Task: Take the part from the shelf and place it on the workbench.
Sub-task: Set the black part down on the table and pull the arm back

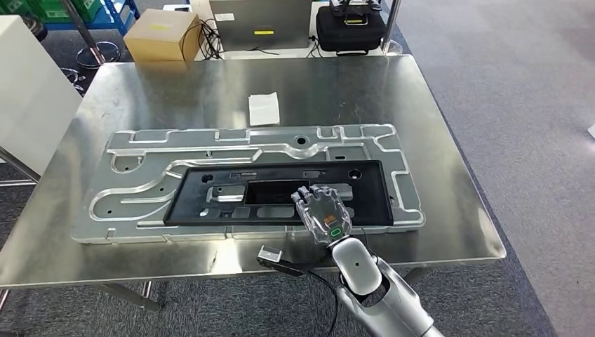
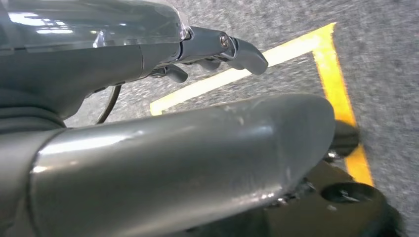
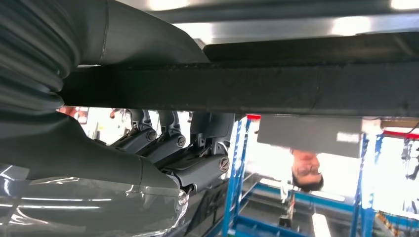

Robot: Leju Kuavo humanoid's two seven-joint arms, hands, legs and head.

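While the black panel (image 1: 277,195) lies flat on the grey plate (image 1: 126,175) at the centre of the head view, we judge the step in hand to be the grasp and lift: we should keep the fingers closed on the panel's edge and raise it off the plate. The right robot hand (image 1: 323,214) rests on the panel's lower right edge, fingers laid over it.

From the left wrist, the left robot hand (image 2: 212,49) hangs above the floor, fingers extended, holding nothing.

From the right wrist, the fingers (image 3: 197,163) seem hooked at the panel's dark edge; we cannot tell how firmly.
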